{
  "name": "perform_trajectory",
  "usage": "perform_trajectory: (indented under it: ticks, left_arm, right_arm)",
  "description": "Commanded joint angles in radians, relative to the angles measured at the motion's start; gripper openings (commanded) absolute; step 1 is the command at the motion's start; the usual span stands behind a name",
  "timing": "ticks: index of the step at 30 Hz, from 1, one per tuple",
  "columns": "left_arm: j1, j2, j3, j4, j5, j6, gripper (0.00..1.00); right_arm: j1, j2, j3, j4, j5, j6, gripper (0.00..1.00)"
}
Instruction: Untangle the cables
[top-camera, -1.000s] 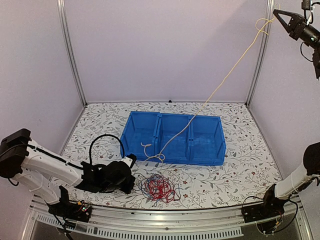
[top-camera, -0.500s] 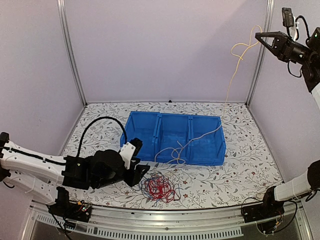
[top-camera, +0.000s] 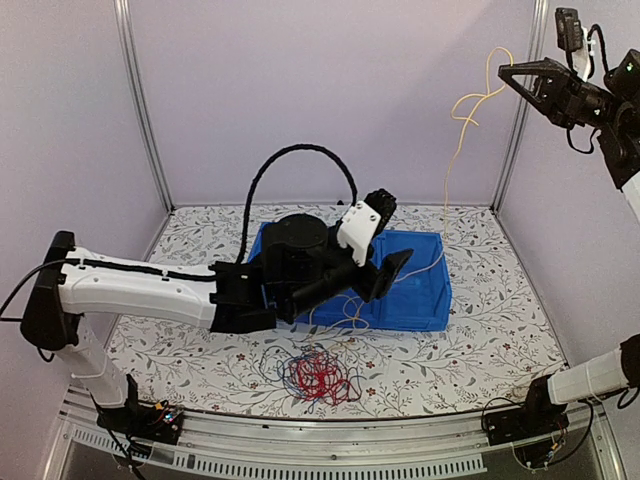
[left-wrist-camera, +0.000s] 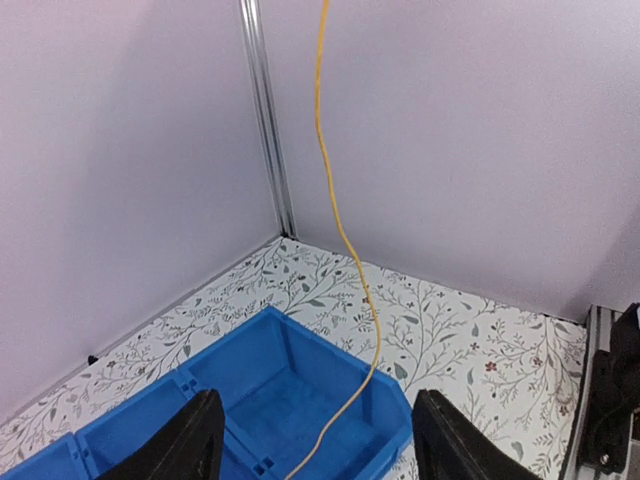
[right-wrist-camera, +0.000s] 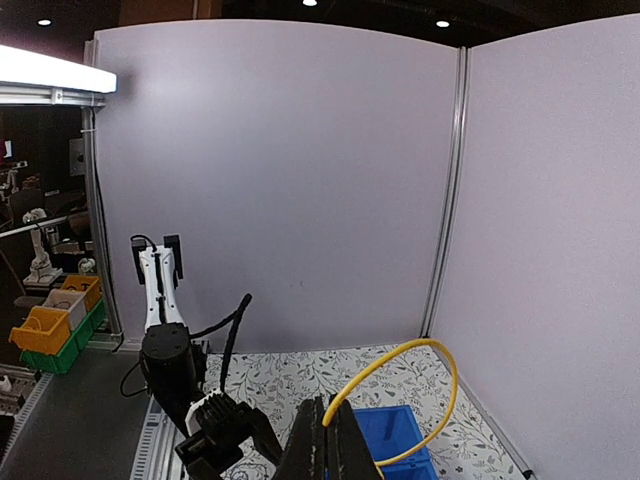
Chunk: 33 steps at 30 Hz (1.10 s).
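High at the overhead view's right, the right pincer clamps one long yellow-tan wire, seemingly clear of the red-and-blue wire knot below the gaping left pincer. Left wrist: the wire hangs between its jaws, untouched. Right wrist: tips shut on it. The knot looks unsorted.

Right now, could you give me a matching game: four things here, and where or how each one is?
1 yellow cable
2 tangle
3 left gripper
4 right gripper

A open, over the bin
B on the table
C shut, up high
D hangs down into the bin

Pairs: 1-D, 2-B, 3-A, 4-C
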<state>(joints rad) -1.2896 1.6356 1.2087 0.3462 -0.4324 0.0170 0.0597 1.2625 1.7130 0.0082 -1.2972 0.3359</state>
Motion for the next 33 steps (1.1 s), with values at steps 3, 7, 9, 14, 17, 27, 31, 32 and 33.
perform_trajectory:
  ticks: [3,7,9,14,17,27,31,32,33]
  left_arm:
    - [0.092,0.252,0.310,0.007,0.157,0.011,0.66]
    - [0.133,0.353,0.398,0.016,0.326,-0.038,0.65]
    - [0.149,0.381,0.416,0.038,0.416,-0.055,0.63]
    - [0.161,0.431,0.427,0.133,0.527,-0.057,0.62]
    - [0.164,0.463,0.452,0.156,0.549,-0.054,0.61]
    - [0.180,0.492,0.453,0.206,0.615,-0.073,0.28]
    - [0.188,0.464,0.404,0.229,0.614,-0.090,0.06]
    - [0.190,0.450,0.390,0.231,0.614,-0.095,0.02]
    - [0.191,0.433,0.373,0.230,0.610,-0.097,0.00]
  right_arm:
    - [0.027,-0.030,-0.013,0.002,-0.001,0.012,0.00]
    - [0.028,-0.043,-0.022,-0.005,0.001,0.011,0.00]
    - [0.028,-0.046,-0.029,-0.005,0.001,0.012,0.00]
    - [0.027,-0.048,-0.052,-0.002,0.005,0.009,0.00]
    - [0.027,-0.046,-0.062,0.002,0.008,0.010,0.00]
    - [0.027,-0.052,-0.074,0.008,0.025,0.014,0.00]
    - [0.028,-0.057,-0.088,0.013,0.030,0.012,0.00]
    - [0.028,-0.057,-0.094,0.013,0.031,0.011,0.00]
    - [0.027,-0.061,-0.102,0.014,0.031,0.007,0.00]
